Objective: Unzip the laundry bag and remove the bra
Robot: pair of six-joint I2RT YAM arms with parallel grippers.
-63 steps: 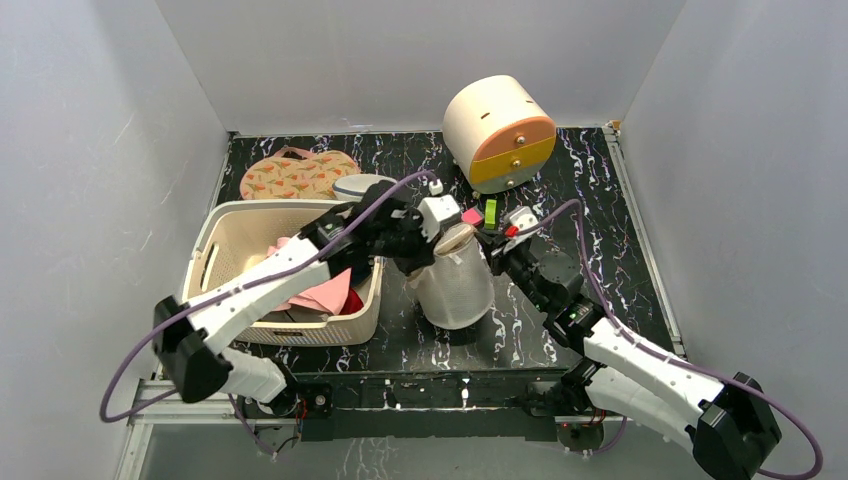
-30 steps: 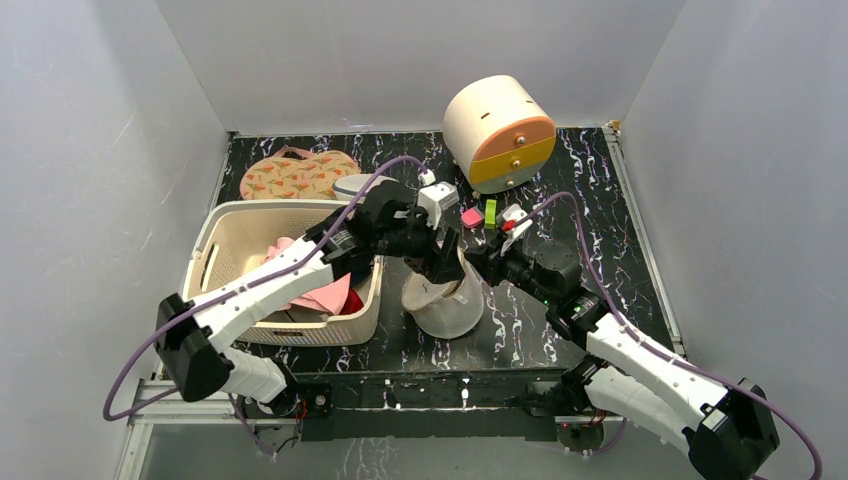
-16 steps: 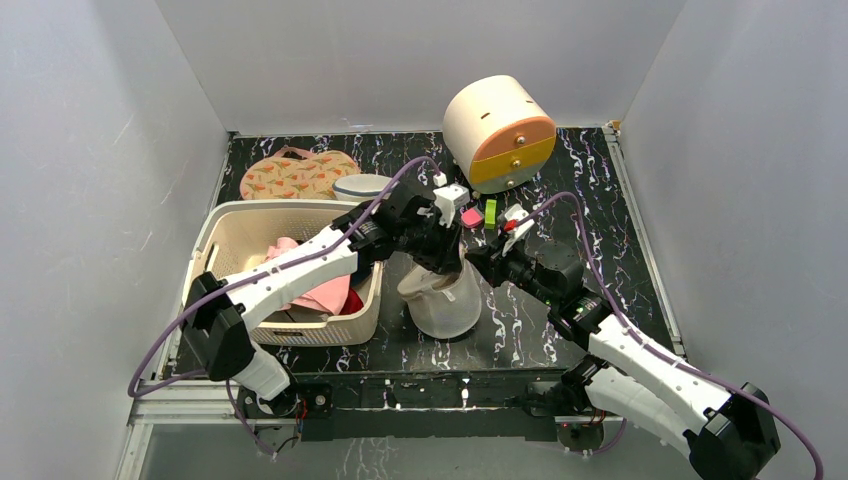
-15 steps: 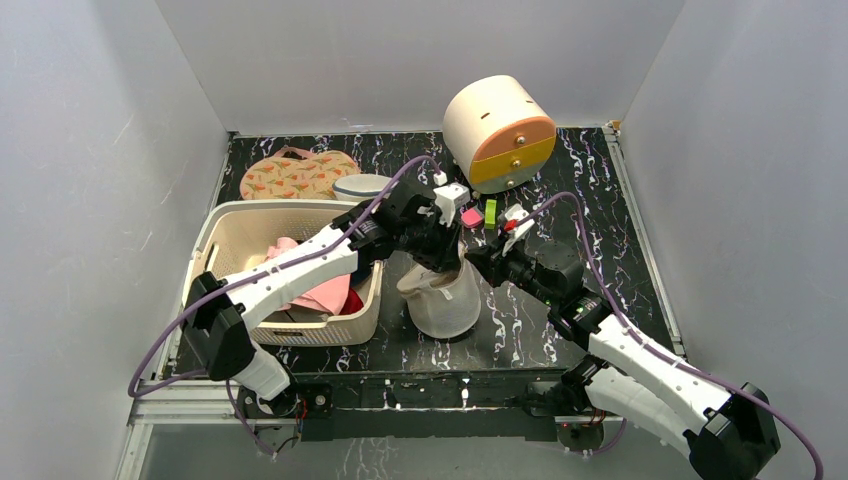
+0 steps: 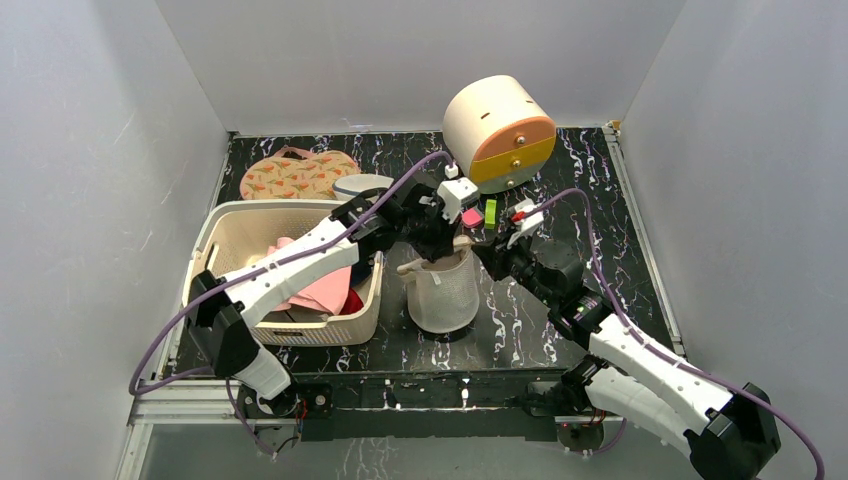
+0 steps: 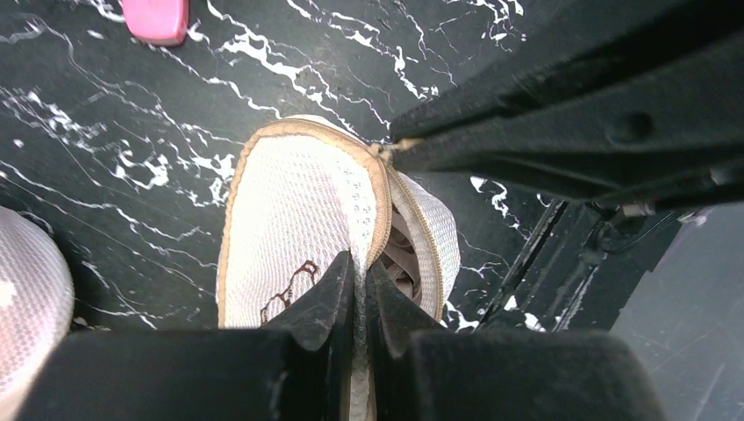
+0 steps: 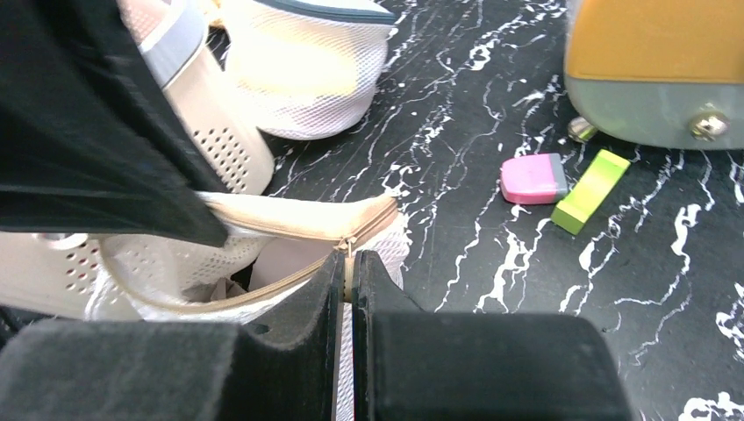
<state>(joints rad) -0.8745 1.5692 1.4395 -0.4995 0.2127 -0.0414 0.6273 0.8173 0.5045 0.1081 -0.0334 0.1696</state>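
Carried toward the upper right since half a second ago, the left gripper has drawn the laundry bag's rim along, and the right gripper has been shifted slightly right with it; the bag is found standing at the lower centre of the top view, just right of the basket; its round flap is pinched between the clenched left fingers, while the zip pull is nipped by the right fingers, likewise closed; the zip is seen parted along part of the rim, and pale fabric shows in the gap, though whether it is the bra cannot be told; farther up, a pink eraser and a green block lie near the bag; beyond them the drawer unit stands at the top. The light bag could be lifted or tipped by the opposed pulls; the small pull could be lost from the right fingers where the zip curves; the mesh could be snagged in the slider.
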